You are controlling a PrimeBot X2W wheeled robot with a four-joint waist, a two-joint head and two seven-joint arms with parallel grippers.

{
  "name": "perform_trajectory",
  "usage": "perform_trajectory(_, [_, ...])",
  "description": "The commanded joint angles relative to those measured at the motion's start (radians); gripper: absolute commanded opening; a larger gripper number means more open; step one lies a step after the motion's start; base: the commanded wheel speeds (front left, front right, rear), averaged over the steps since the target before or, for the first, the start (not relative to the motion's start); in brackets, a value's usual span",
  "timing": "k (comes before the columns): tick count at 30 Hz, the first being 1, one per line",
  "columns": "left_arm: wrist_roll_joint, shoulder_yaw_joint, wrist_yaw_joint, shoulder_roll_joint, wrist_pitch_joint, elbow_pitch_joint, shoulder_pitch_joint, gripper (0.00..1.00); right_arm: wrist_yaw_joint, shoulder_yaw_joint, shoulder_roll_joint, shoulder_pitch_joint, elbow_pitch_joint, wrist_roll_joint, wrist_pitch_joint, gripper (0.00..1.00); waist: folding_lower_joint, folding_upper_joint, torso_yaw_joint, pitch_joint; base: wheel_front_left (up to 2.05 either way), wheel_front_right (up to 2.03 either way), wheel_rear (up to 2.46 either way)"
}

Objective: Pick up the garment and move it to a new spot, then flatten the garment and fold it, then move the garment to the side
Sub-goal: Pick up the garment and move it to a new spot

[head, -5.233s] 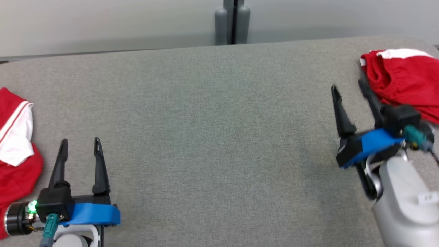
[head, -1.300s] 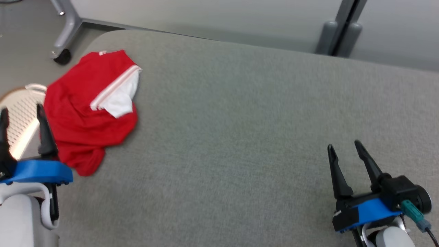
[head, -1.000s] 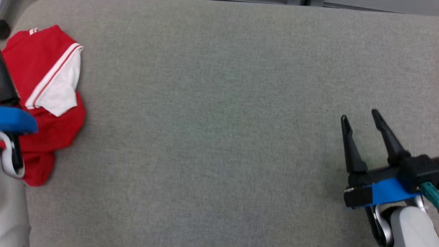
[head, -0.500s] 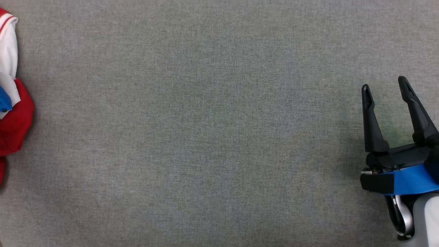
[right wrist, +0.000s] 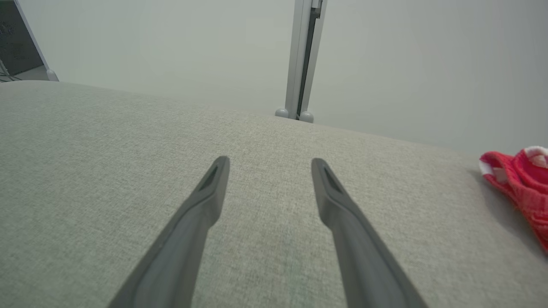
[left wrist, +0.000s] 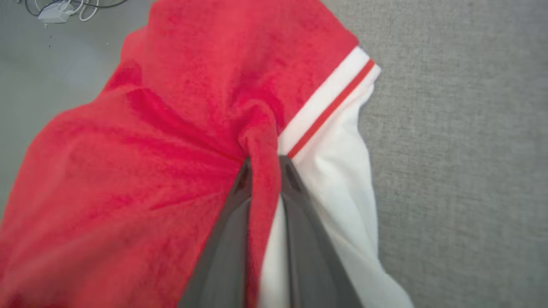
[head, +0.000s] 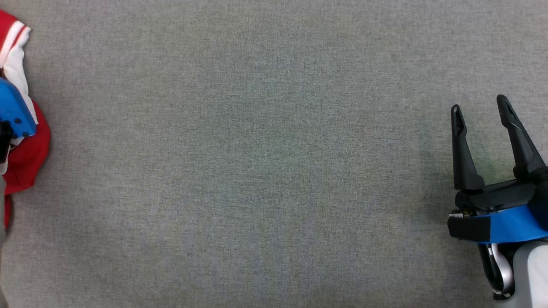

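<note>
The red and white shirt (head: 32,145) lies at the far left of the gray table (head: 257,171). The left gripper (left wrist: 264,169) pinches a red fold of it between its two fingers. The right gripper (head: 478,103) is over bare table at the right, fingers spread wide, holding nothing.

Spread right end effector (right wrist: 269,162) over grey fabric surface (right wrist: 85,149), red garment (right wrist: 522,179) far right

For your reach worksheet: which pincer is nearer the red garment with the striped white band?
Left. The left pincer pinches a fold of the red garment; the right pincer stands open far across the grey table.
</note>
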Motion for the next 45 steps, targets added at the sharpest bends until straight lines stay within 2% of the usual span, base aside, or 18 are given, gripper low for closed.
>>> perform_trajectory(1, [-0.009,-0.032,-0.003,-0.009,0.001,-0.002,0.026,0.0,0.0,0.004,0.001,-0.01,0.008,0.001,-0.004,1.0,0.0002,0.0001,-0.004,-0.007,0.0,0.0,0.0])
perform_trajectory(7, [-0.059,-0.113,-0.002,0.032,-0.113,-0.068,0.018,0.0,0.0,0.011,0.017,-0.01,0.054,0.017,-0.032,1.0,0.0002,0.0001,-0.022,-0.059,0.0,0.0,0.0])
perform_trajectory(11, [-0.087,-0.158,-0.002,0.038,-0.217,-0.121,-0.01,0.0,0.0,0.016,0.029,-0.006,0.097,0.025,-0.054,1.0,0.0002,0.0001,-0.037,-0.112,0.0,0.0,0.0])
perform_trajectory(15, [-0.101,-0.196,-0.002,0.05,-0.279,-0.175,-0.034,0.0,0.0,0.024,0.036,-0.004,0.133,0.036,-0.073,1.0,0.0002,0.0001,-0.053,-0.156,0.0,0.0,0.0])
perform_trajectory(21, [-0.104,-0.283,-0.002,0.074,-0.338,-0.324,-0.091,0.0,0.0,0.035,0.053,0.013,0.205,0.062,-0.106,1.0,0.0002,0.0001,-0.114,-0.247,0.0,0.0,0.0])
perform_trajectory(26, [-0.1,-0.349,-0.002,0.075,-0.325,-0.483,-0.131,0.0,0.0,0.038,0.058,0.031,0.246,0.084,-0.123,1.0,0.0002,0.0001,-0.192,-0.308,0.0,0.0,0.0])
perform_trajectory(31, [-0.109,-0.401,-0.002,0.036,-0.288,-0.617,-0.153,0.0,0.0,0.05,0.059,0.046,0.278,0.135,-0.129,1.0,0.0002,0.0001,-0.286,-0.353,0.0,0.0,0.0])
perform_trajectory(36, [-0.123,-0.454,-0.002,-0.033,-0.249,-0.697,-0.165,0.0,0.0,0.054,0.059,0.063,0.284,0.168,-0.131,1.0,0.0002,0.0001,-0.356,-0.372,0.0,0.0,0.0])
perform_trajectory(45, [-0.168,-0.538,0.008,-0.178,-0.265,-0.677,-0.039,0.0,0.0,0.06,0.059,0.072,0.28,0.189,-0.132,1.0,0.0002,0.0001,-0.383,-0.391,0.0,0.0,0.0])
